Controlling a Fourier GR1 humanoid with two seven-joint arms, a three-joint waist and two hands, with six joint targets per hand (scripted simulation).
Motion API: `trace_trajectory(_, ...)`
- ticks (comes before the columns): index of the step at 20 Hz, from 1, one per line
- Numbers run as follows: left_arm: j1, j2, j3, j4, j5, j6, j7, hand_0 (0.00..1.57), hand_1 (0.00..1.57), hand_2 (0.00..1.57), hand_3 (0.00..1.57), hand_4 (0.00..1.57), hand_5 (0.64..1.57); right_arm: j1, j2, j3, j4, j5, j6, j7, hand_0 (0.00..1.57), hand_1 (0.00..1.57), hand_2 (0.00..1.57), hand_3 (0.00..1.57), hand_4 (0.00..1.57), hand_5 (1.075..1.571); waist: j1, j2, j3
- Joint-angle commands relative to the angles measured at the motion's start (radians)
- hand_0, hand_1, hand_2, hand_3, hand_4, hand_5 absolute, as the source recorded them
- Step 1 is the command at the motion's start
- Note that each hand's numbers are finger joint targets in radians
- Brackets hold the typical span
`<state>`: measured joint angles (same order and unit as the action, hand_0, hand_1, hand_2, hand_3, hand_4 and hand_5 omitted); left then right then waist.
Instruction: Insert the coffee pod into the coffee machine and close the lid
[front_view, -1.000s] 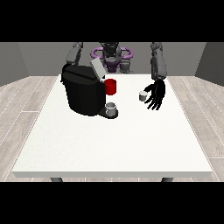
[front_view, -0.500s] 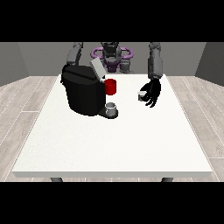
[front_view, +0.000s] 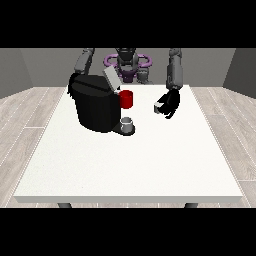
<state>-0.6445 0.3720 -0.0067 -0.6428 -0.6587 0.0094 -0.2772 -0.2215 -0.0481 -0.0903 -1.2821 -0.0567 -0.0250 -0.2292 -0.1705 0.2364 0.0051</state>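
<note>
White table (front_view: 125, 165) is set wide, room for work. Black coffee machine (front_view: 96, 104) is stood at view's left, lid (front_view: 111, 78) tipped up, so pod can be dropped in. Coffee pod (front_view: 159, 107) is held by hand at view's right (front_view: 170, 103), fingers curled round it, pod at fingertips, well apart from machine.

White table (front_view: 130, 165) is taking up most of the front view, sitting on a pale wood-plank floor (front_view: 30, 107). Two dark legs (front_view: 63, 205) are showing under its near edge. Black coffee machine (front_view: 95, 104) is standing on the table's far part, toward the view's left, lid (front_view: 111, 78) tilted up. Red pod holder is fixed to the machine's side, toward the view's right. Small grey cup (front_view: 127, 123) is resting on the machine's drip base, below the pod holder.
</note>
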Motion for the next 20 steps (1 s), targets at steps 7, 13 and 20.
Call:
trace_trajectory(7,-0.043,-0.068,0.019,-0.007,0.036,-0.094,0.01,1.46,1.46,1.44,1.35,0.57,1.571,-0.02,-0.016,-0.027,0.081,-0.003,-0.026,0.051,0.0,0.0,0.0,0.0,0.28,1.571,0.06,-0.114,-0.0051)
trace_trajectory(13,-0.058,-0.118,-0.006,-0.045,0.018,-0.136,0.062,1.42,1.42,1.39,1.29,0.6,1.571,0.031,-0.009,-0.011,0.143,0.021,-0.023,-0.007,0.0,0.0,0.0,0.0,0.27,1.571,0.061,-0.168,-0.0049)
trace_trajectory(20,-0.172,-0.121,0.048,-0.107,0.086,-0.237,0.144,1.38,1.38,1.42,1.37,0.59,1.571,-0.03,-0.047,-0.056,0.207,-0.002,-0.005,-0.049,0.0,0.0,0.0,0.0,0.31,1.571,0.077,-0.155,-0.0049)
